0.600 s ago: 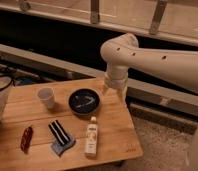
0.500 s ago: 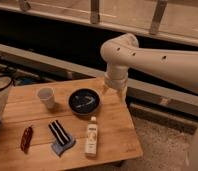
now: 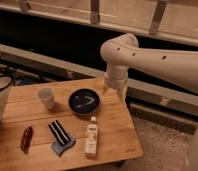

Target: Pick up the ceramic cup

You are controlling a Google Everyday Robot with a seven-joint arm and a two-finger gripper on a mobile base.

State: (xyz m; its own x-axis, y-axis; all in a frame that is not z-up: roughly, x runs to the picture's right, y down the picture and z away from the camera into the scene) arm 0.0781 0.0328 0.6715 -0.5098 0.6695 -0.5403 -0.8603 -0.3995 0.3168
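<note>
You have a light wooden table (image 3: 117,130) with the ceramic cup (image 3: 46,97) standing upright at its far left. A dark bowl (image 3: 84,101) sits just to the cup's right, not touching it. Along the near side lie, left to right, a reddish-brown item (image 3: 26,138), a black-and-white striped piece (image 3: 58,131) on a blue cloth (image 3: 57,148), and a white bottle (image 3: 92,136) on its side. Your gripper (image 3: 114,91) hangs over the table's far right edge, right of the bowl.

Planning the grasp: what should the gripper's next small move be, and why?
Probably travel over the dark round bowl toward the small white ceramic cup: the gripper hangs at the wooden table's far edge, the bowl between it and the cup.
</note>
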